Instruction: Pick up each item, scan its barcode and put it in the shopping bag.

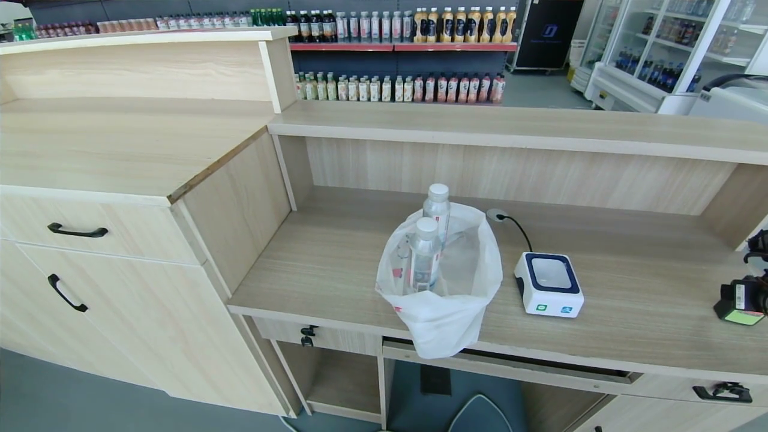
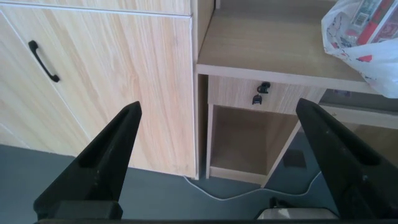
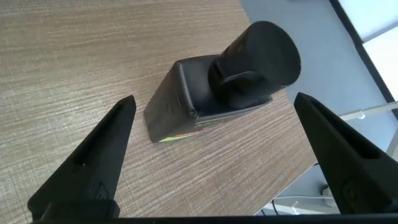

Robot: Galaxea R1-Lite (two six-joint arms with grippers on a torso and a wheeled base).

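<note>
Left gripper (image 2: 219, 109): wide open and holding nothing. It is held up at counter height or above in front of the cabinet door (image 2: 112, 74), well apart from the work.
Shopping bag (image 1: 444, 312): on the counter (image 1: 630, 270) with its mouth open and two bottles (image 1: 425, 252) upright inside. Its lower part sags over the front edge.
Bag risk: another item dropped in hard could knock the bottles over, or drag that overhang off the front.
Scanner (image 1: 549, 282): at 3 o'clock from the bag, just beside it, window facing up. Its cable runs back towards 11 o'clock.
Black item (image 3: 217, 87): the one thing not yet bagged. It stands upright on the counter, far out at 3 o'clock from the scanner.
Right gripper (image 3: 214, 99): spread wide with nothing in it, and the black item stands below the gap.
Item risk: the counter edge is near the item's far side, so an off-centre closing could shove it over. The round cap looks likely to slip or roll between the pads, so the boxy body seems the safer hold.
Scan risk: if the label ends up under a finger, the scan may fail.
View gain, right wrist: it shows the item's boxy body, round cap and the nearby edge.
View gain, head: it adds a pale label on the item's side, and the path past the scanner to the bag.
View gain, left wrist: it shows the bag's overhang from above and the side.
</note>
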